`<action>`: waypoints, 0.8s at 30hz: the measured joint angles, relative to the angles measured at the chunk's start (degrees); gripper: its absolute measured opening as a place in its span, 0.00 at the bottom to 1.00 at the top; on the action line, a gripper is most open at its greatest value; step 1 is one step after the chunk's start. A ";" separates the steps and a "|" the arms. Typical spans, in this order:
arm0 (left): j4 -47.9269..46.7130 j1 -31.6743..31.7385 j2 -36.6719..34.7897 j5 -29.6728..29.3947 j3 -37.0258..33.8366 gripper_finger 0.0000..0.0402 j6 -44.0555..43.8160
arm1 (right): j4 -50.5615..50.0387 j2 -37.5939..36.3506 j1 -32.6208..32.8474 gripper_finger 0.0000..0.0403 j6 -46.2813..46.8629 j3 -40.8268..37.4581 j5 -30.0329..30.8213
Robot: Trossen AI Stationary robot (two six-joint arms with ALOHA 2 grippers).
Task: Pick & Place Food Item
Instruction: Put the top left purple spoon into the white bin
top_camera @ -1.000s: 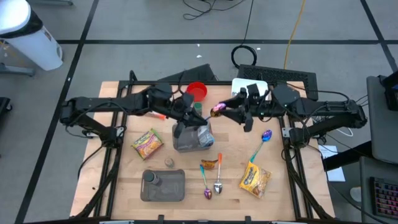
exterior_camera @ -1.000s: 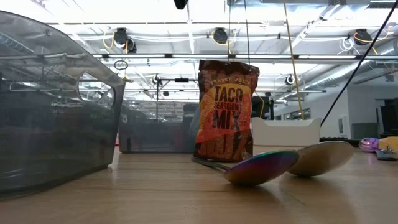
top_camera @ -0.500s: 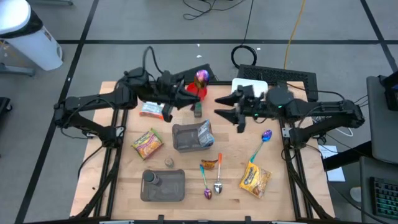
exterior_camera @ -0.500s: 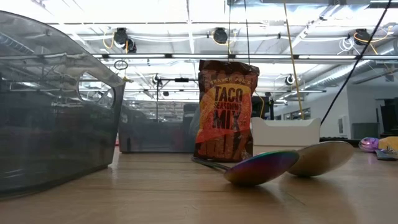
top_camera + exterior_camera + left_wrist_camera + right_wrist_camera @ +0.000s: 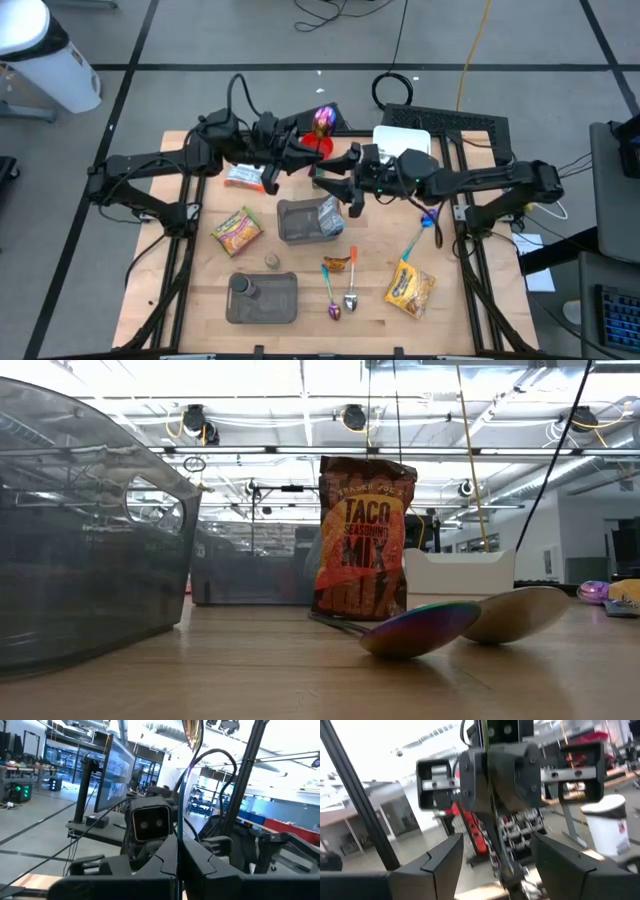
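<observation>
While the left gripper [image 5: 303,148] pinches a purple spoon [image 5: 322,123] above the red bowl [image 5: 317,146], the right gripper's [image 5: 330,182] fingers stand spread nearby, likely awaiting a handover.

Near table [image 5: 180,300] centre, bin [image 5: 303,222]; in front, two spoons [image 5: 341,296]; left front, tray [image 5: 264,299]; right front, snack packet [image 5: 410,287].

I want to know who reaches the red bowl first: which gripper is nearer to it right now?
Left. The left gripper sits right at the red bowl, holding a spoon upright. The right gripper hovers farther off, toward the table's middle, jaws open.
</observation>
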 joint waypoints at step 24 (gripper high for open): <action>-2.30 -0.16 0.00 -0.21 -0.04 0.02 -0.05 | 5.48 3.12 -0.26 0.03 -0.44 -0.04 0.00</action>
